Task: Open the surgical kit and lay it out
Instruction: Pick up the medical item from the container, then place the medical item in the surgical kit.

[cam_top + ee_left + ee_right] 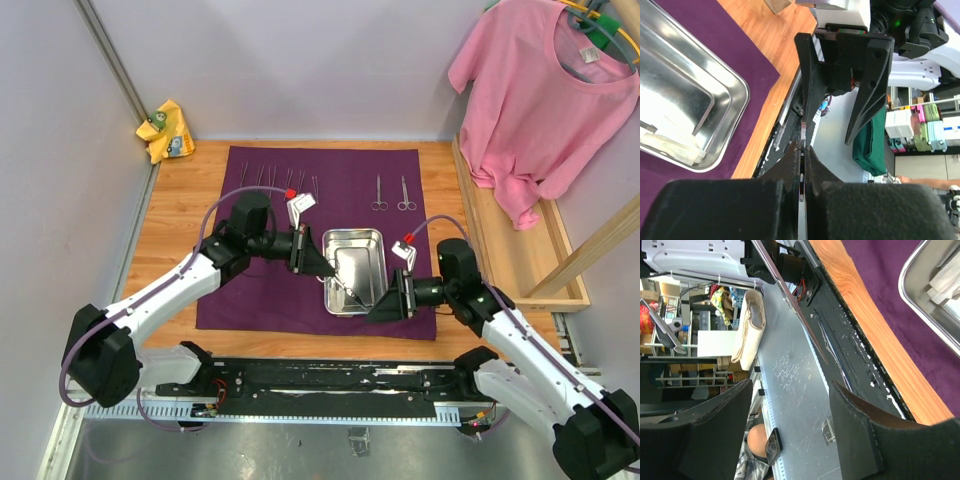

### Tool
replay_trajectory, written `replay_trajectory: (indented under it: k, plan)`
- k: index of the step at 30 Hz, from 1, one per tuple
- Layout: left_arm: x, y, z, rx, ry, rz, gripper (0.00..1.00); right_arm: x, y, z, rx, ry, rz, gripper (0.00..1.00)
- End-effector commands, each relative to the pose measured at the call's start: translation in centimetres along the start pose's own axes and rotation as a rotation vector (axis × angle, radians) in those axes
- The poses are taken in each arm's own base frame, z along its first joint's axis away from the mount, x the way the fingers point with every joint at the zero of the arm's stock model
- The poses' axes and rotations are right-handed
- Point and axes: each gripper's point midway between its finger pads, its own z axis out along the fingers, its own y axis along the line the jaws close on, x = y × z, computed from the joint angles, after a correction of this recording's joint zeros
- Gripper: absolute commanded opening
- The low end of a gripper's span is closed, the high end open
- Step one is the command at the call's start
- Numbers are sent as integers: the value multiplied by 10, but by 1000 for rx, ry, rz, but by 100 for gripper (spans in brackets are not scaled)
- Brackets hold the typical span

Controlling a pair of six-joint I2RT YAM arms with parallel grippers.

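Forceps (pixel 795 310) sit clamped in the left tool (pixel 802 147), tip just before the right tool (pixel 790 385), its fingers apart.

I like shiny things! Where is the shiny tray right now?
In the top view, the tray sits on the purple cloth, near its middle and toward the front edge, with two pairs of scissors just behind it on the right.

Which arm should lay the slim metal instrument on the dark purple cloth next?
Left. The left gripper is shut on the slim metal instrument, the right gripper stands open, and the laid-out forceps row lies on the left arm's side.
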Motion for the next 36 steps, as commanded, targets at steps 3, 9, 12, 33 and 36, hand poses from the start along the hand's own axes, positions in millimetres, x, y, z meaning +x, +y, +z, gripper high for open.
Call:
replay_trajectory:
  k: [3, 9, 12, 33, 36]
  plan:
    - [-22, -1, -4, -39, -60, 20, 0, -16, 9, -14, 34, -60, -40, 65]
    - [-36, -3, -7, -60, -113, 14, 0, -19, 0, -19, 58, -88, -13, 68]
    - [-45, -5, -7, -61, -147, 0, 0, -25, -3, -21, 66, -105, 8, 68]
    - [-60, -4, -15, -109, -272, -31, 0, -32, -23, -19, 77, -172, 87, 70]
    - [-60, 0, -14, -120, -276, -30, 0, -35, -24, -19, 87, -183, 113, 71]
